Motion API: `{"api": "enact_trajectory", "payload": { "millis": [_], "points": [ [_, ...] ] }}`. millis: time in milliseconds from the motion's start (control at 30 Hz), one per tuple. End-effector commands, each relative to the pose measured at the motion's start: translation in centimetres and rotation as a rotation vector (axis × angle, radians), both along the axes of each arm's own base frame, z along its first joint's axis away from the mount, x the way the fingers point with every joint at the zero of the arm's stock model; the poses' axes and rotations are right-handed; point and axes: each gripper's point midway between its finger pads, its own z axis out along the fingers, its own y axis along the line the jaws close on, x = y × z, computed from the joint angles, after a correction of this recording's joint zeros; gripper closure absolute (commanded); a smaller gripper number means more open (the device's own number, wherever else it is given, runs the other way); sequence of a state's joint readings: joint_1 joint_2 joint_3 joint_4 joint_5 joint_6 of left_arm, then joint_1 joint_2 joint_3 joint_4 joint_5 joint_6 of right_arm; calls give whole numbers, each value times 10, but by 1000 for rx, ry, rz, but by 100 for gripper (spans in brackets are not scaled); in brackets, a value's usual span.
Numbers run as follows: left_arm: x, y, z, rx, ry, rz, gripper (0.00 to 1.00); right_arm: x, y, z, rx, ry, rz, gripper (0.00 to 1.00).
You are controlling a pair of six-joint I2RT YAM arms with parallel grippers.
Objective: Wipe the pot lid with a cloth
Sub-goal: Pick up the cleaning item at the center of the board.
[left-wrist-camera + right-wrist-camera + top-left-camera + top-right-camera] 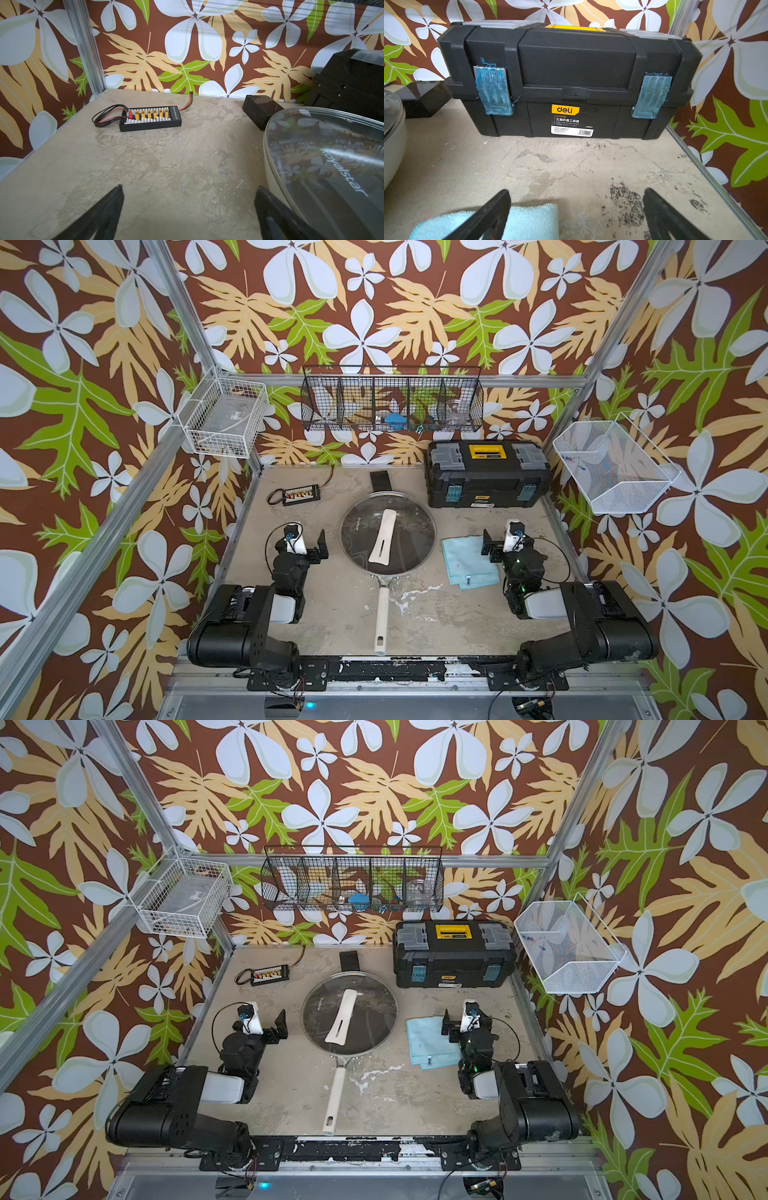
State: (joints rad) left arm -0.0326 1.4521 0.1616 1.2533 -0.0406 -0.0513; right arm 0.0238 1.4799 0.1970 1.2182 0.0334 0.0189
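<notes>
The pot lid, clear glass with a cream bar handle, lies on a dark pan in the middle of the table. A light blue cloth lies flat just right of it, tag at its near corner. My left gripper stands open left of the lid, over bare table; the lid's rim is beside one finger. My right gripper stands open over the cloth's far right corner, holding nothing.
The pan's long cream handle points toward the table's front edge. A black toolbox stands at the back right. A charging board and a small black box lie at the back. Wire baskets hang on the walls.
</notes>
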Motion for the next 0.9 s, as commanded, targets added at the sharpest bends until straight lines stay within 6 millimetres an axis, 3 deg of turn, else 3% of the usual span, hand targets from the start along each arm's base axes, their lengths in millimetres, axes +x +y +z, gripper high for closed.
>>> {"api": "enact_trajectory", "payload": {
  "millis": [0,767,867],
  "points": [
    [1,-1,6,5,-22,-9,0,1,0,1,0,-4,2,0],
    [1,-1,5,-2,-19,-17,0,0,-1,3,26,-12,28,0],
    [3,-9,10,17,-20,-66,0,0,1,4,26,-14,40,0]
  ]
}}
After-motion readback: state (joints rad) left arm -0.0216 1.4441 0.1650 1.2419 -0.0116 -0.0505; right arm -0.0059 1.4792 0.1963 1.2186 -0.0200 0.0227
